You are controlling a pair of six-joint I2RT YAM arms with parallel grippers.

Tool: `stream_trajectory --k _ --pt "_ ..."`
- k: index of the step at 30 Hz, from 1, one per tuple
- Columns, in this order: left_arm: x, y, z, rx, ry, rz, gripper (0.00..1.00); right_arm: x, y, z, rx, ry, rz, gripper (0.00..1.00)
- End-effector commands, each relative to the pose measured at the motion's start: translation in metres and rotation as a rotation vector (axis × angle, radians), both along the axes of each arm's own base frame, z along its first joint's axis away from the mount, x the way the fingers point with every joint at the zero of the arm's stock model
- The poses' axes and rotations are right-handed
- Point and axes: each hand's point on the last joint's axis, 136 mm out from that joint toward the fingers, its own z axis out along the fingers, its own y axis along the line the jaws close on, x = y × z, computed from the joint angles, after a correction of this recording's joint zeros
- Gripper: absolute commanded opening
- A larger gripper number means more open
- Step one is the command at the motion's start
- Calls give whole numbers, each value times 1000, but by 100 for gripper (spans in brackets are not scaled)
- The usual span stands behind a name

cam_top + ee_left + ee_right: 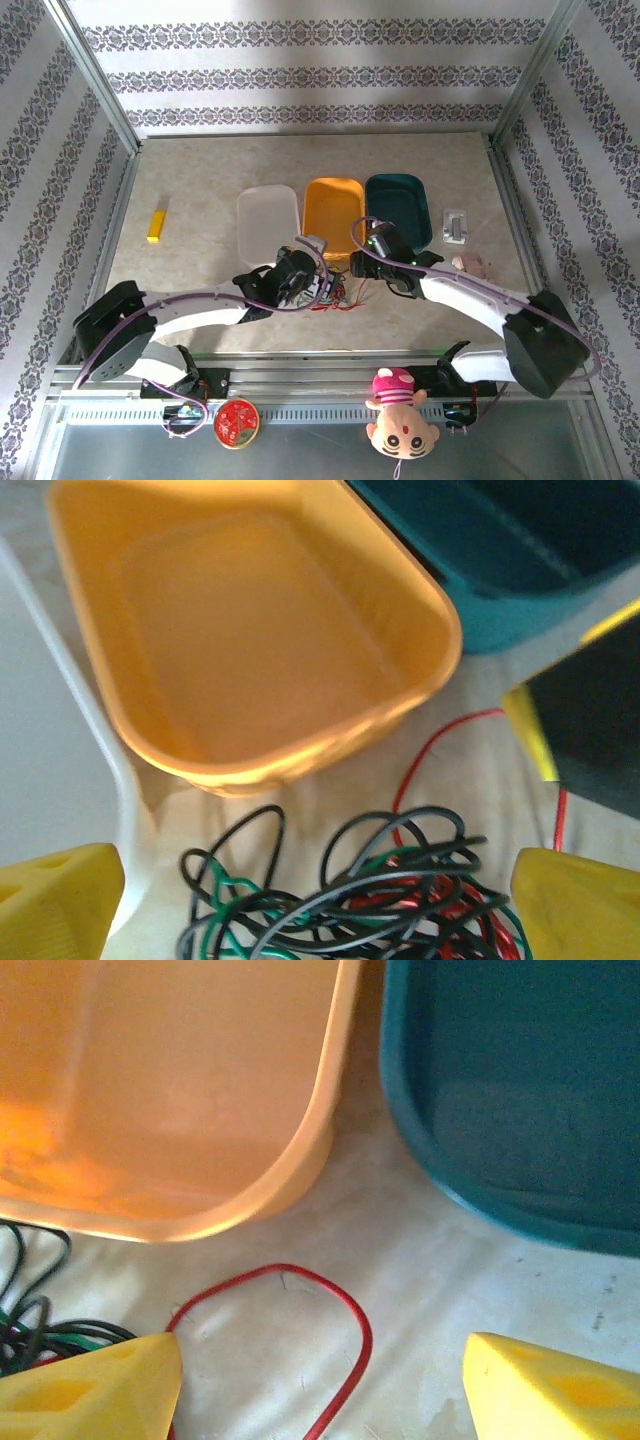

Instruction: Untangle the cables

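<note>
the thin red, green and black cables [330,293] lie in one messy heap on the pale stone-look surface [200,190]. the heap is just in front of the orange plastic tub [333,205]. a white plastic tub [268,225] sits on one side of the orange tub and a dark teal plastic tub [398,205] on the other. the left hand [298,272] is right beside the heap on its left. the right hand [368,262] is near it on its right.

in the left wrist view, the left hand [320,910] is spread wide. its yellow fingertips [55,900] sit far apart in the bottom corners, and the cables [370,890] lie between them. black and green loops are on top, and red coils peek through. no wire is pinched. one red wire [440,730] curves away from the heap toward the other hand.

in the right wrist view, the right hand [320,1390] is spread too, with its yellow fingertips [555,1390] well apart. the red wire [300,1275] makes a loop on the surface between them, closer to the fingertip on the left of the picture. it is not squeezed. a few black and green wires [30,1330] show at the left edge.

a small yellow block [156,225] lies far off to the left of the tubs.
</note>
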Motion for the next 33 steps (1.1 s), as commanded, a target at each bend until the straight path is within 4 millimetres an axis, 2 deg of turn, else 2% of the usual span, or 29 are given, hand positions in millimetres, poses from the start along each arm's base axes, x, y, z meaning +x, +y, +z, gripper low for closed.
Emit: stream_trajectory --k 1,3,6,8,11,12,15,20,25,26,30,33 --pt "-11 -18 -4 30 46 -82 99 -9 9 -14 -13 93 47 69" --pt "-13 -21 -10 55 59 -97 99 -11 9 -23 -31 124 48 64" --pt "-13 -23 -17 75 68 -98 99 -12 5 -33 -55 154 38 51" --pt "-13 -24 -21 76 69 -94 99 -13 5 -38 -56 170 39 36" --pt "-12 -25 -27 86 76 -94 99 -12 5 -38 -57 189 43 4" --pt "-11 -26 -29 91 79 -94 99 -12 4 -37 -63 189 43 0" --pt "-10 -25 -37 119 91 -92 100 -11 3 -24 -61 151 41 0" --pt "-8 -21 -50 143 98 -69 90 -6 -1 25 -54 -10 47 0" --pt "-12 -23 -67 158 131 -87 72 -3 -11 85 -19 -197 16 0" --pt "-13 -25 -71 155 140 -95 66 -2 -16 98 -10 -235 -4 0" --pt "-15 -32 -82 173 163 -132 45 -1 -27 137 22 -344 -55 0" --pt "-16 -35 -86 176 172 -151 37 3 -39 165 17 -430 -109 0"
